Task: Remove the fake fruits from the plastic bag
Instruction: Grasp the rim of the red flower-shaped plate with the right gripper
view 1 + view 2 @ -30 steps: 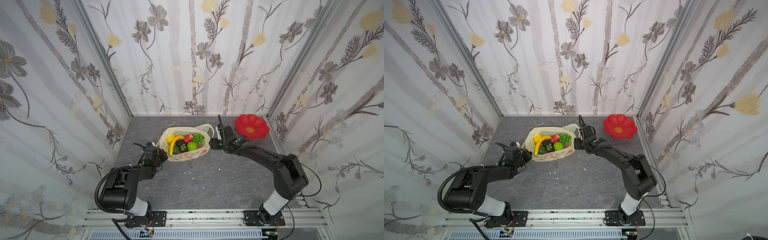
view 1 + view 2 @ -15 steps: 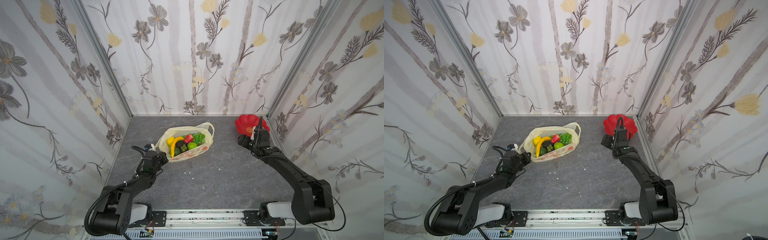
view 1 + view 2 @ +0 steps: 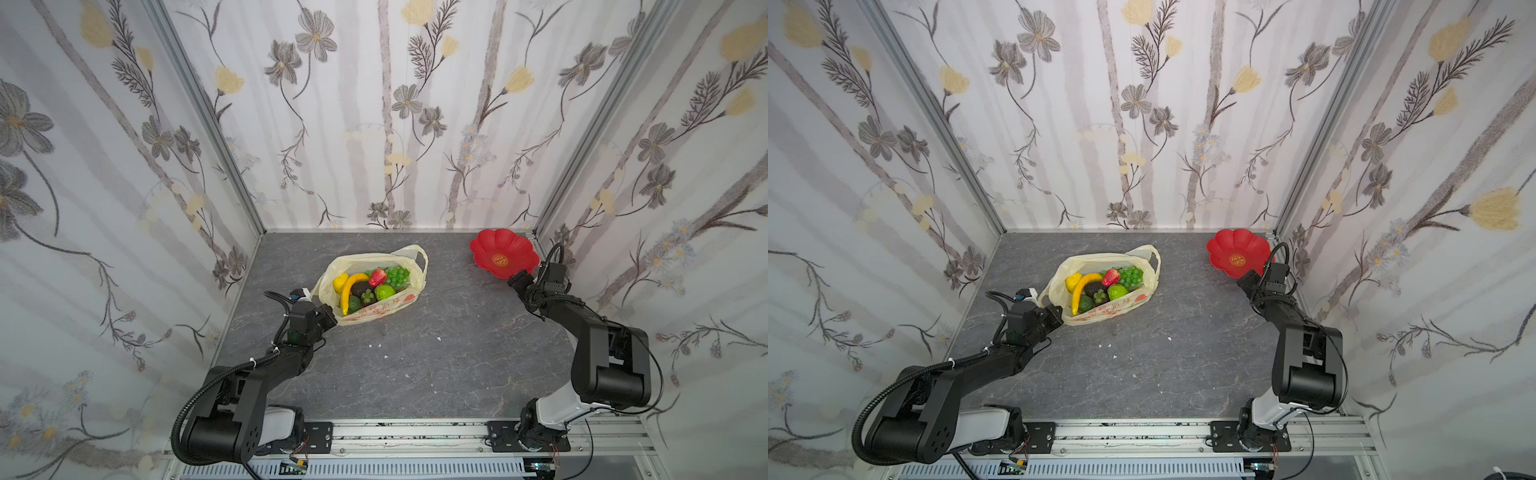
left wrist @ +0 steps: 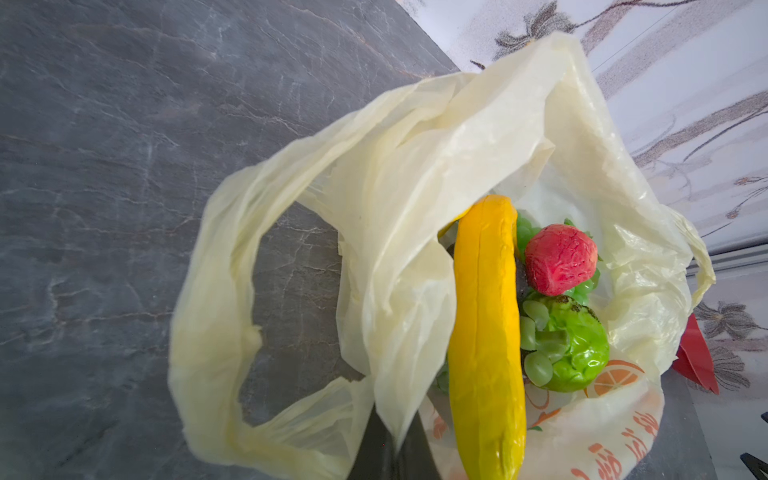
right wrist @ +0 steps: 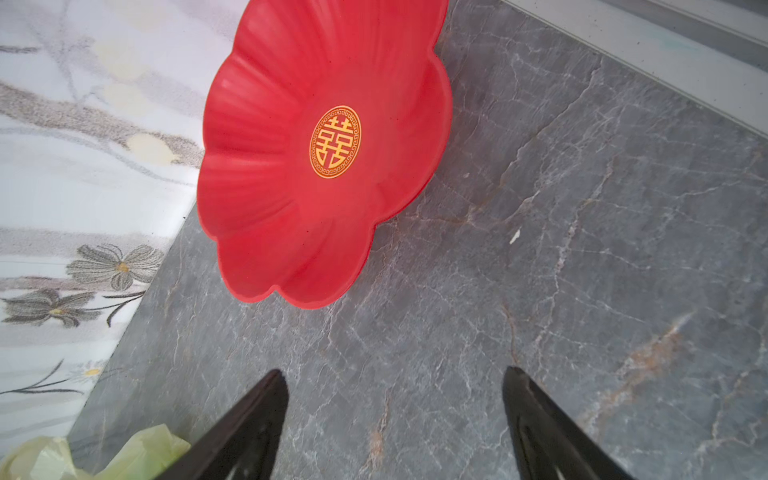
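We pinch floppy pale-yellow plastic bag (image 3: 380, 309), left gripper (image 3: 330, 318) | right gripper (image 5: 397, 374) wide, empty | slick yellow plastic banana (image 4: 484, 332): grasp mid-length

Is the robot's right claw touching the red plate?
Apart. The right wrist view shows bare grey table between the open right gripper and the red plate.
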Robot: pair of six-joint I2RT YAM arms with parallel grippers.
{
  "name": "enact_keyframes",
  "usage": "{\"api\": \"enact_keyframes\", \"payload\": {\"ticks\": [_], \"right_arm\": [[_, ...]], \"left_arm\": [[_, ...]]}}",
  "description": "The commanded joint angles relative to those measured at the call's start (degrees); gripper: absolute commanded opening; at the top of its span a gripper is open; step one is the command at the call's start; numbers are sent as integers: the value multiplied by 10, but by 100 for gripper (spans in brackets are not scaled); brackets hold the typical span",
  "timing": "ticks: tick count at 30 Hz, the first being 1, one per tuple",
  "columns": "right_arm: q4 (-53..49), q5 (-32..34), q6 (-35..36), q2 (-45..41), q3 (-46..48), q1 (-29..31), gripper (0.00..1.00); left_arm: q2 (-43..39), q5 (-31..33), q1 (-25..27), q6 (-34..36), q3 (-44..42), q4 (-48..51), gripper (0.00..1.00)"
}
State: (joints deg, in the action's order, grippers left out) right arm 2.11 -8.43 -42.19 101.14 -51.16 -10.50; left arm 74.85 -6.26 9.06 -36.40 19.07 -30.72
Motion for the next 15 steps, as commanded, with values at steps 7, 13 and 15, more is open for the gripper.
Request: {"api": "enact_keyframes", "payload": {"ticks": [7, 13, 15], "right_arm": [[36, -46, -23, 99, -84, -10, 77], [21, -46, -26, 154, -130, -11, 70], [10, -47, -27, 170, -149, -11, 66]], "left_arm": [[15, -9, 1, 2, 6, -11, 0], [14, -9, 1, 4, 7, -11, 0], [14, -9, 1, 3, 6, -11, 0]]}}
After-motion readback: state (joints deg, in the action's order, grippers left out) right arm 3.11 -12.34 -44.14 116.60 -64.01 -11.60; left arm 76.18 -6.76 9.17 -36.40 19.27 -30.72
